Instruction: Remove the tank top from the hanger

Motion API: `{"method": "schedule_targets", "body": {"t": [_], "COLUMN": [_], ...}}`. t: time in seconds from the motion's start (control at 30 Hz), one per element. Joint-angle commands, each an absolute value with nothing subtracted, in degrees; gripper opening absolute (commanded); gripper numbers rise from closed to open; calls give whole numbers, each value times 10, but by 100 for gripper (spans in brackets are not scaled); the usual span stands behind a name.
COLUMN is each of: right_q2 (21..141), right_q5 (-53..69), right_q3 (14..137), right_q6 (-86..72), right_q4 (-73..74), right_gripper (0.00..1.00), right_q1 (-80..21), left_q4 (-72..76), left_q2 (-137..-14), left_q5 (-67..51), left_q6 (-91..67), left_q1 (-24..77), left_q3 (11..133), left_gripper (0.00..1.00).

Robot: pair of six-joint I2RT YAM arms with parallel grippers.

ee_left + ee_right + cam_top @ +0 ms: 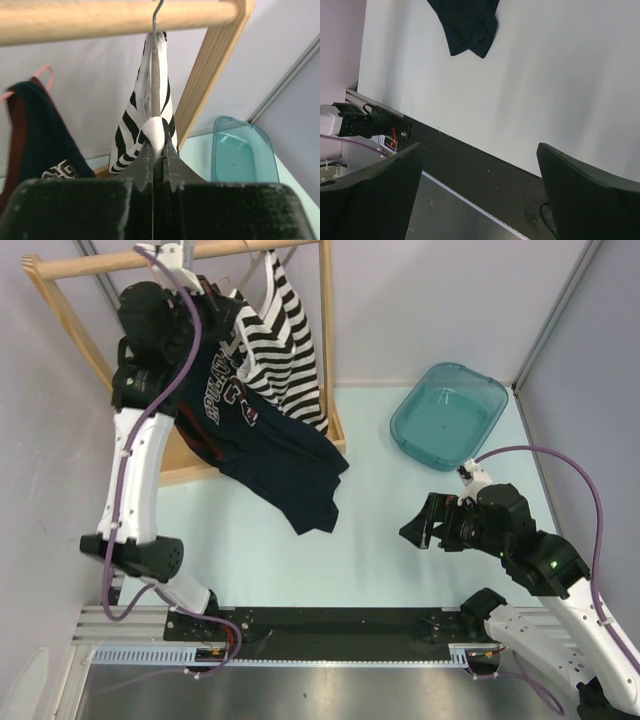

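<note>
Left wrist view, left to right: a navy top [40, 140] with dark red trim hangs from a pink hanger [45, 72]. Beside it, the left claw [157, 147] is pinched shut on white fabric of the striped tank top [129, 134], apparently where it wraps the end of its hanger [155, 75]. That hanger's wire hook sits over the wooden rail [100, 17]. From above, the striped tank top hangs by the rack's right post, and the navy top spills down onto the table [300, 570]. Farther right lies a teal basin [448, 412]. Near it the right claw [420, 522] hovers over the table, jaws wide apart, holding nothing.

The step in hand looks like working the shoulder off the hanger's end. It calls for a pull outward along the hanger's arm and then down. A straight downward tug would likely tilt the hanger or drag the hook off the rail. The grip should take cloth alone; whether it also catches the hanger cannot be told. The free right claw could steady the hanger's far side.
</note>
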State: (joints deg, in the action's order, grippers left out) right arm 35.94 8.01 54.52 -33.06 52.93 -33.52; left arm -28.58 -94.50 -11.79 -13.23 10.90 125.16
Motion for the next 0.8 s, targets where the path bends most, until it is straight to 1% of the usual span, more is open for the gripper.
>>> {"method": "schedule_targets", "body": {"t": [0.0,0.17,0.3,0.4,0.5,0.63,0.77], "right_q2": [361,363,372,382,393,399,406], "right_q5": [80,82,68,62,62,76,64], "right_q3": [548,544,543,545,548,556,578], "right_q6": [-338,-338,-325,-316,-310,-296,-276], "right_q4": [529,530,538,539,535,527,542], "right_gripper": [100,100,100,100,99,100,100], "right_q1": [-336,-336,-337,-337,-337,-338,-338], "left_q4": [-238,-256,-260,-262,-277,-294,-266], "left_q2": [-834,-766,-663,-608,-548,-471,-443], "left_q5": [-80,-97,-124,-141,-159,-242,-330], "left_q6": [-144,-160,-180,-186,-197,-225,-280], "left_q1": [109,109,109,109,109,109,109], "left_q3": [1235,1170,1066,998,957,931,947], "left_gripper": [0,0,0,0,0,0,0]}}
